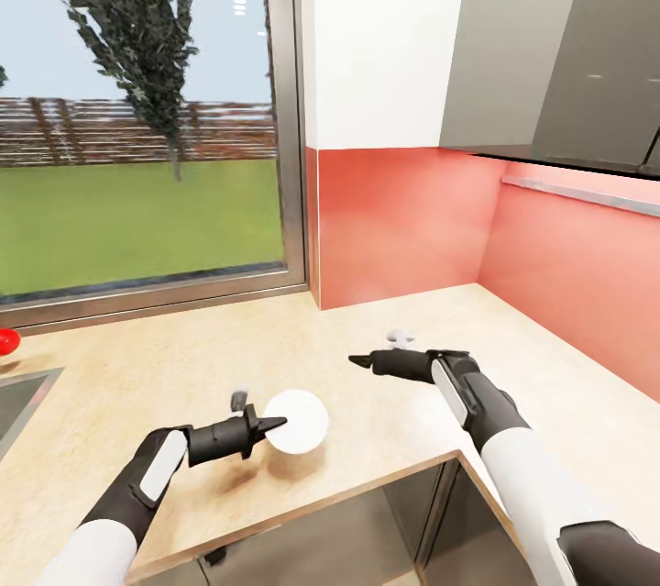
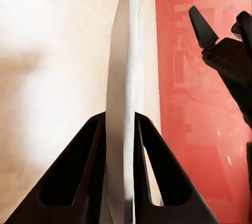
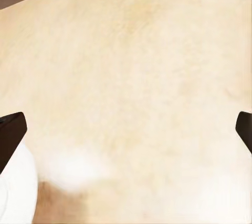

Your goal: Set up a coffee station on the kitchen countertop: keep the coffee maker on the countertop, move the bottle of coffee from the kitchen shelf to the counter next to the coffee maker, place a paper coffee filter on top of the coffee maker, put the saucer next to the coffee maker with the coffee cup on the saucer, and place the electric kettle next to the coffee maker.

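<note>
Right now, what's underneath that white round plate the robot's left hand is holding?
The saucer, pinched edge-on by the left gripper, hangs above bare beige countertop, casting a shadow there. Nothing lies under it. Its underside is visible only at a steep angle.

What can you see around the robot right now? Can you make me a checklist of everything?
Surface: beige countertop, corner by a window.
Job's things: white saucer held edge-on by the left claw, just above the countertop; a thin white edge between its fingers in the left wrist view.
Clutter: a red thing at the far left; a sink edge beside it.
Claws: left shut on the saucer; right claw open, holding nothing, over bare countertop.
Cables: nothing seen.
Surroundings: red wall, grey cupboards above, window showing grass, a tree and a fence.
</note>
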`<state>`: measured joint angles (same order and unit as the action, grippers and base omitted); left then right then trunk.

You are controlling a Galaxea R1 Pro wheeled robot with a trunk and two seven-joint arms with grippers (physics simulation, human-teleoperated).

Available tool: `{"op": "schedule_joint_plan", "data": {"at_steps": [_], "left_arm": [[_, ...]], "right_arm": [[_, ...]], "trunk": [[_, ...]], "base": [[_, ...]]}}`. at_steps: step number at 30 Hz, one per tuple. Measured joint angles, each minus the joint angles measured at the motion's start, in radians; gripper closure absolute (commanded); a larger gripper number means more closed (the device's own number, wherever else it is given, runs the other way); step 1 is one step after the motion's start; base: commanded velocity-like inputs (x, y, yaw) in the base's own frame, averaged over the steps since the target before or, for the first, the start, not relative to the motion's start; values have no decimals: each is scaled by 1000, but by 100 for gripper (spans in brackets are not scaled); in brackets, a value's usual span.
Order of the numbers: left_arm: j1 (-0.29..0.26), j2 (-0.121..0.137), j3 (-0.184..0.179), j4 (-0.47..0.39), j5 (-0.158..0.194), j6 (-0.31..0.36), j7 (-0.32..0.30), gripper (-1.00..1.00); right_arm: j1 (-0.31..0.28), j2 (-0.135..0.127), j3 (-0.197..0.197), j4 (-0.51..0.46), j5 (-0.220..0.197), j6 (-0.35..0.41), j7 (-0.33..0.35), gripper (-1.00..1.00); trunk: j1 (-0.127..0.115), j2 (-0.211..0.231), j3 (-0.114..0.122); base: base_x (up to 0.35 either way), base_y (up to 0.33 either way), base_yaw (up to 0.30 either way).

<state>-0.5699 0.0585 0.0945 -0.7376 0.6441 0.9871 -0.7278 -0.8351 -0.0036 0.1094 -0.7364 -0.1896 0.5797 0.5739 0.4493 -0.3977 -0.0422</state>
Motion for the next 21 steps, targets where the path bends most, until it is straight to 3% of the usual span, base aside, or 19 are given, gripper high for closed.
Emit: {"op": "schedule_joint_plan", "data": {"at_steps": [7,12,21], "left_arm": [[0,2,-2,-2,3,-6,-26,100],[0,6,-4,0,1,-11,-105,100],[0,9,1,-2,2,-10,-114,100]], "right_arm": [[0,-8,0,-55,-2,0,3,-100],[0,-8,1,-66,-1,0,2,-100],[0,-8,2,-66,-1,0,2,-100]], "trunk": [[1,0,0],[1,0,0],[1,0,6]], "base": [[-234,0,0],[-337,0,1],[-339,0,144]]}}
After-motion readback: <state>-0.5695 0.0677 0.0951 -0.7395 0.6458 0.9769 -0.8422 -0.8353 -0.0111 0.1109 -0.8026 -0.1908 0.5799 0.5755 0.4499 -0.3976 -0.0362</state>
